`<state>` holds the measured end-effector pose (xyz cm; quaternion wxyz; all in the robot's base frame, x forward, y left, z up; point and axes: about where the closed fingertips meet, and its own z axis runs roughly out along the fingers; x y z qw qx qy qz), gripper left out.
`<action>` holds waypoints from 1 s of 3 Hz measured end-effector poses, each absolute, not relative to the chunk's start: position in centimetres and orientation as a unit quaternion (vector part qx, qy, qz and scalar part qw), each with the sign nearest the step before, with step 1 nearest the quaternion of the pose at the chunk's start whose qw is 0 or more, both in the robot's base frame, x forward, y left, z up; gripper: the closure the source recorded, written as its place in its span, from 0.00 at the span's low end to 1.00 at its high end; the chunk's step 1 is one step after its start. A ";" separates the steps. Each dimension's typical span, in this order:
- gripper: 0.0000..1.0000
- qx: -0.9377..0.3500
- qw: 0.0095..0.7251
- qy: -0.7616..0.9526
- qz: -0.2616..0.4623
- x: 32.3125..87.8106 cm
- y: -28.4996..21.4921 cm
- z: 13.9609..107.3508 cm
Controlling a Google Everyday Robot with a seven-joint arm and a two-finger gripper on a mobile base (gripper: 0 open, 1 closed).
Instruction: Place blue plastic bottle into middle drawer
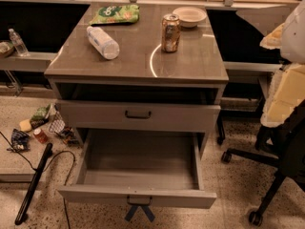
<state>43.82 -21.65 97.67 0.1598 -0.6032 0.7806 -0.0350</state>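
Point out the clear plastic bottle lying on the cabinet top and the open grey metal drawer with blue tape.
Clear plastic bottle [102, 42], camera view, middle of its body.
Open grey metal drawer [167, 198], camera view, on its front panel.
Gripper: not in view.

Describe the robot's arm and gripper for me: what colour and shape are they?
Only part of what seems to be the arm shows, at the right edge: bulky, rounded white and cream-yellow casing sections. No cables or markings are visible on it. The gripper is out of view.
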 end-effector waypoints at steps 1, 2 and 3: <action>0.00 -0.603 0.160 0.781 -0.035 43.8 -21.6 97.7; 0.00 -0.583 0.182 0.792 0.009 46.1 -18.6 96.1; 0.00 -0.533 0.249 0.801 0.109 50.1 -12.6 92.7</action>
